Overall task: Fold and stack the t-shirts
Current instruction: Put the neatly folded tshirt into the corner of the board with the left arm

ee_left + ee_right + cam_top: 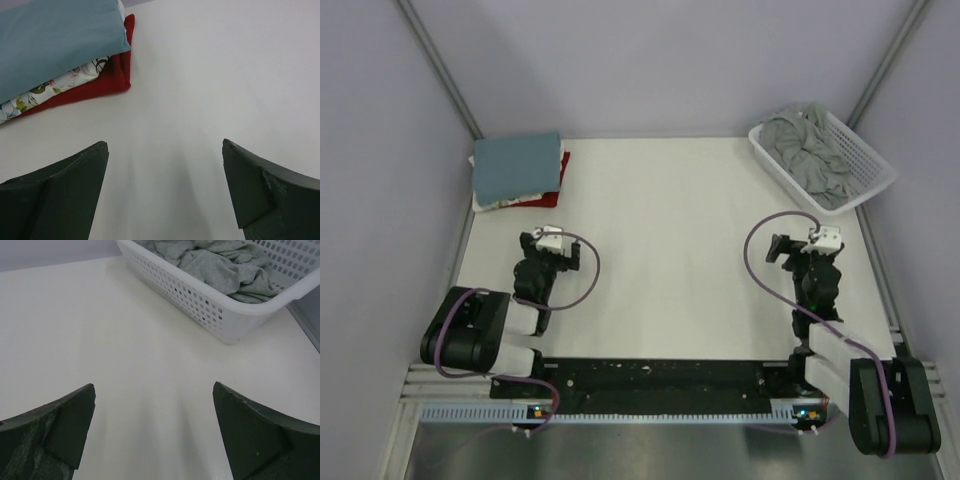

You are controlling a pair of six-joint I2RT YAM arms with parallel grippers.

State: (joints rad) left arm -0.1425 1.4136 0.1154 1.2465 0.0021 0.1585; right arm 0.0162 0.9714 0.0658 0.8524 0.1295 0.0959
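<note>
The overhead view alone takes in the whole white worktop (660, 260): both arms drawn back near its near edge, a folded stack at the far left corner and a white lattice basket (882, 183) at the far right corner. Each wrist camera sees only its own side. The left one shows the stack and not the basket. The right one shows the basket and not the stack.

The left wrist view shows the stack's layers more plainly than the overhead view does. The teal-blue t-shirt (55, 40) lies folded on top and the white floral t-shirt (60, 81) shows as a thin band beneath it. The dark red t-shirt (102, 82) lies at the bottom, its edge jutting out on the right side. The right wrist view looks over the basket's rim to the grey t-shirt (220, 265), which lies crumpled and unfolded inside.

The left gripper (165, 150) has its fingers spread wide with only bare worktop between them, and it grasps nothing. The stack sits ahead of it and to its left, clear of the fingertips. The right gripper (154, 390) is likewise spread wide and empty. The basket with the grey t-shirt lies ahead of it and to its right, apart from both fingers.
</note>
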